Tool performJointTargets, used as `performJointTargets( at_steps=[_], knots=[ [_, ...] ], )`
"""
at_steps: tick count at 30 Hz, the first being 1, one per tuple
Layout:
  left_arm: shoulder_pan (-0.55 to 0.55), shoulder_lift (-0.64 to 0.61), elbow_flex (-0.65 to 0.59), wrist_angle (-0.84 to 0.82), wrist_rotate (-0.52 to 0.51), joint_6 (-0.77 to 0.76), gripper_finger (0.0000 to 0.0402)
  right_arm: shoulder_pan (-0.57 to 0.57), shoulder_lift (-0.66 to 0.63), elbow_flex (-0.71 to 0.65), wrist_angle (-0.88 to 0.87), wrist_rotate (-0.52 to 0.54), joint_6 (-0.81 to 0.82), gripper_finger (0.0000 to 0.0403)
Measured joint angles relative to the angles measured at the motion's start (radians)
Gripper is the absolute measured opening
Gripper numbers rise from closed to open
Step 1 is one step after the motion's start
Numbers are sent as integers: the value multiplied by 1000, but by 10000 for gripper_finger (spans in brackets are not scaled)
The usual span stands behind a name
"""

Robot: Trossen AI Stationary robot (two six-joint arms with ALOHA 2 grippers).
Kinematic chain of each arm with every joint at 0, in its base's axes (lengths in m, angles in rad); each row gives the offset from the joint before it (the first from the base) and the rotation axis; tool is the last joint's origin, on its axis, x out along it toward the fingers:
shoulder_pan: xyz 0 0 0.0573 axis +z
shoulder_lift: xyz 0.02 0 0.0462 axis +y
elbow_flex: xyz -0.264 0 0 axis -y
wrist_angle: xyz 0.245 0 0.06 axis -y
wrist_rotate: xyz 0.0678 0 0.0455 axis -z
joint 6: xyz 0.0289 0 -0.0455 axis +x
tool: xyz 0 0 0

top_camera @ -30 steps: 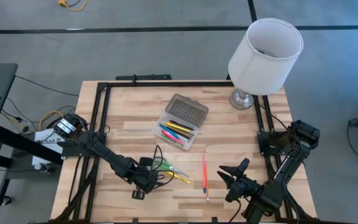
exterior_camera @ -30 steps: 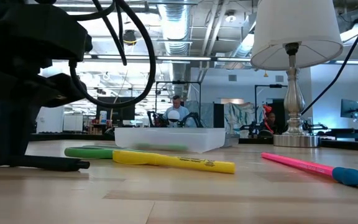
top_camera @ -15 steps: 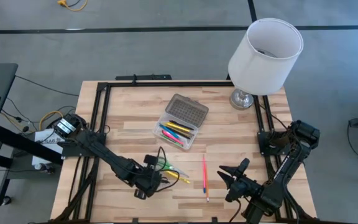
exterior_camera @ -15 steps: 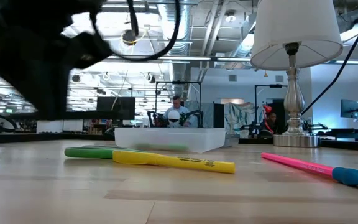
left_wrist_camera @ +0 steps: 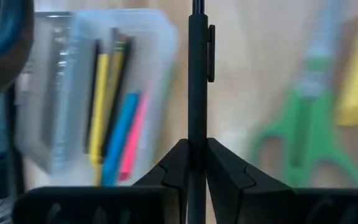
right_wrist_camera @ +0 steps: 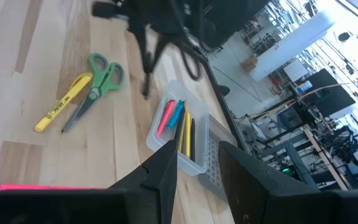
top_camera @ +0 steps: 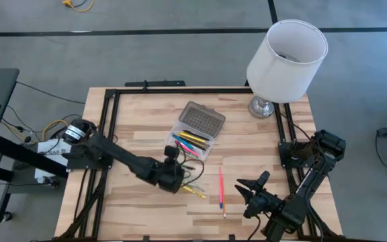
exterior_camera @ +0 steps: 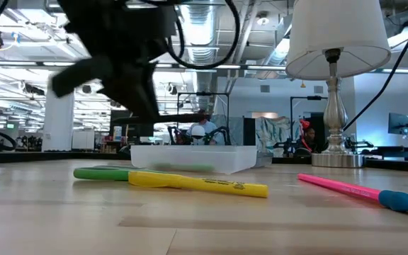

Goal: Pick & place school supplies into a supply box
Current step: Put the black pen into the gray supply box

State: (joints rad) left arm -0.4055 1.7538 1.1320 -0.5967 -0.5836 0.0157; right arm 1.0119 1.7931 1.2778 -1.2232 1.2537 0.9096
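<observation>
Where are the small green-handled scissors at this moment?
In the right wrist view the small green-handled scissors lie flat on the wooden table, touching the yellow highlighter, near the clear plastic supply box.

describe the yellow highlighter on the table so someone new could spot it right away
Start at the clear supply box in the middle of the wooden table. Just nearer the front edge, below the left gripper, lie green scissors. The yellow highlighter lies on the table against them: the only thick yellow barrel outside the box, with dark print on it.
</observation>
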Motion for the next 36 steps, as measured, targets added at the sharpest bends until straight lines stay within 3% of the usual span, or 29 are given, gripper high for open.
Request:
performJointTargets(
  at_steps=[8,14,24,36],
  knots=[
    [143,0,0,158,-23,184,34,0,0,0,0,0,0,113],
    [253,0,0,268,73,302,34,0,0,0,-1,0,0,113],
    [373,0,-8,274,171,315,34,0,0,0,-4,0,-1,113],
    [391,0,-8,274,213,319,47,0,0,0,-5,0,-2,113]
  ],
)
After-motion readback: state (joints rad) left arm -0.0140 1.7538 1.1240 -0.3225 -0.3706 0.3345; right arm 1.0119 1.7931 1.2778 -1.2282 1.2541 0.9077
